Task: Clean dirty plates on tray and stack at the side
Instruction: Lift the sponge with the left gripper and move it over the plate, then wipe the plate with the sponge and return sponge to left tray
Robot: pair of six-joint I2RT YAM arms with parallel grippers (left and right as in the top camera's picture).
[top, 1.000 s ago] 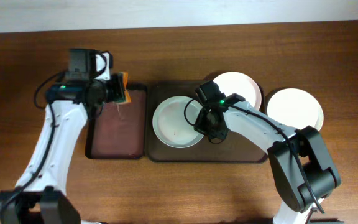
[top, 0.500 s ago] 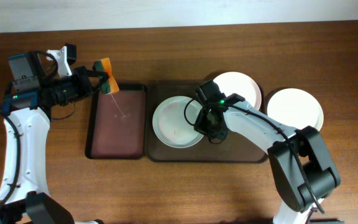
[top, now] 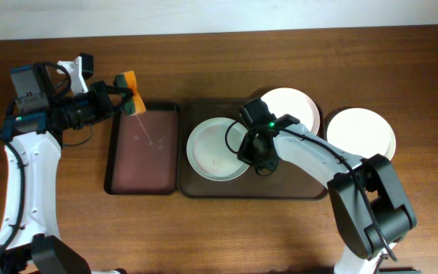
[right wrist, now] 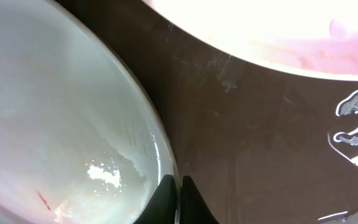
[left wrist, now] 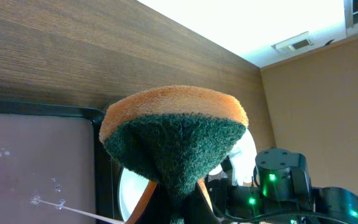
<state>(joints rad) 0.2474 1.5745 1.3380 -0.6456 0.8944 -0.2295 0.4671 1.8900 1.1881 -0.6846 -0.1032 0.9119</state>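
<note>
On tray (top: 204,189), right gripper (right wrist: 174,188) pinches plate (top: 213,148); left gripper (top: 127,102) holds sponge (left wrist: 173,134).

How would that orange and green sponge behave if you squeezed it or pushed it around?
Probably soft and floppy: the sponge bends into a fold where the left gripper pinches it. It looks light, hanging from that pinch alone. Drops on the small tray hint it may be wet, so perhaps drippy.

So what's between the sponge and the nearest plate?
In the overhead view, the small maroon tray lies between the sponge and that plate on the brown tray.
</note>
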